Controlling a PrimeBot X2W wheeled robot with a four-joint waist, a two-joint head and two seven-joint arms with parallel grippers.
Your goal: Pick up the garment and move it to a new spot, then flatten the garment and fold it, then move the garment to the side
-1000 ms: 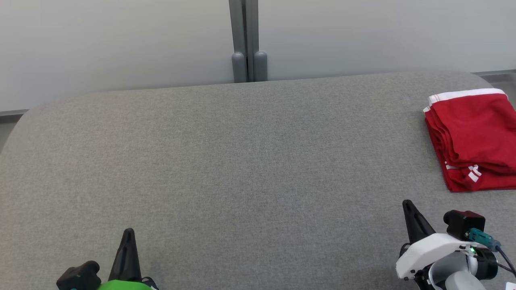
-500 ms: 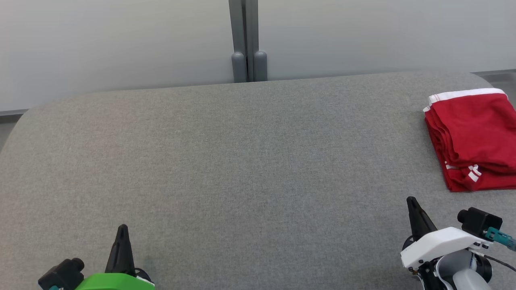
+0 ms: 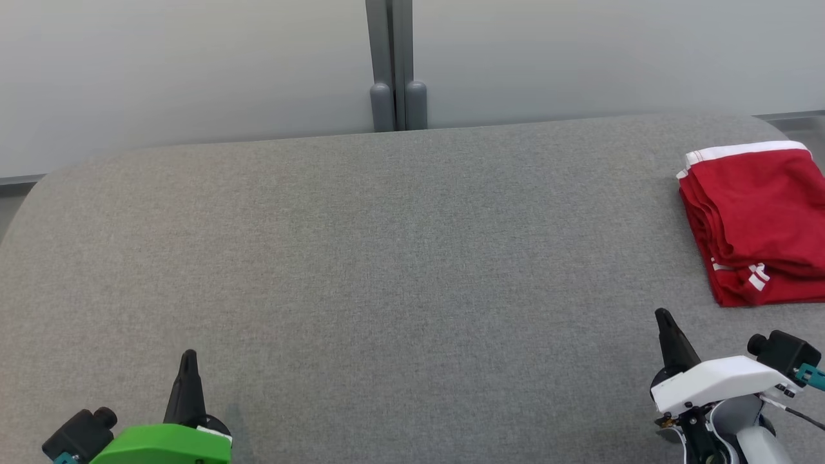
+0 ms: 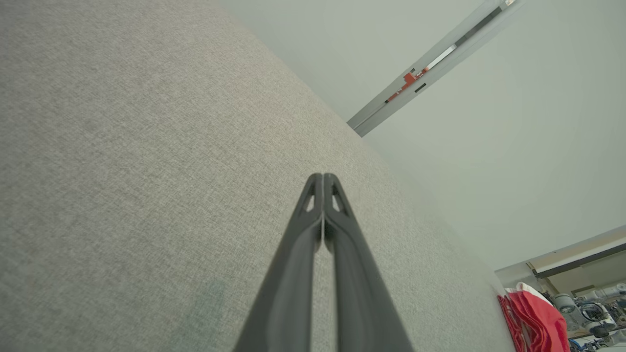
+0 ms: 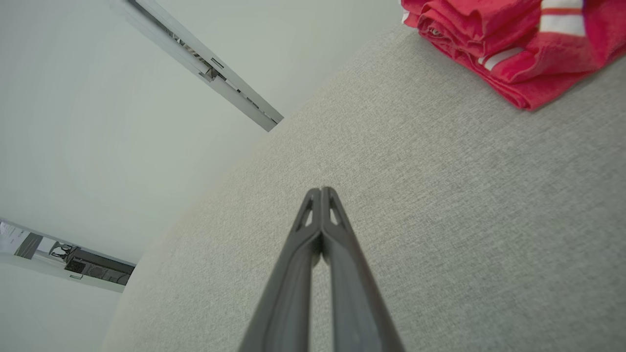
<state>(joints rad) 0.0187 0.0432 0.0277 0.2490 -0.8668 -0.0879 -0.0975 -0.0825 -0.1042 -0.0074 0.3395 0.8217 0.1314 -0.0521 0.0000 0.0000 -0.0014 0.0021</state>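
The garment (image 3: 757,219) is red with white trim and lies folded in a neat stack at the far right of the grey table (image 3: 387,258). It also appears at the lower right of the left wrist view (image 4: 533,318) and at the top right of the right wrist view (image 5: 513,44). My left gripper (image 3: 188,357) sits at the lower left, shut and holding nothing (image 4: 323,177). At the lower right, below the garment and apart from it, my right gripper (image 3: 661,316) is shut too, with its fingers pressed together (image 5: 321,190).
A pale wall with a grey vertical post (image 3: 394,64) runs behind the table's far edge. The table's corners are rounded, and the garment lies close to the right edge.
Both arms have shifted: the left gripper a little left and up the head view, the right gripper a little right and up. The garment has not moved.
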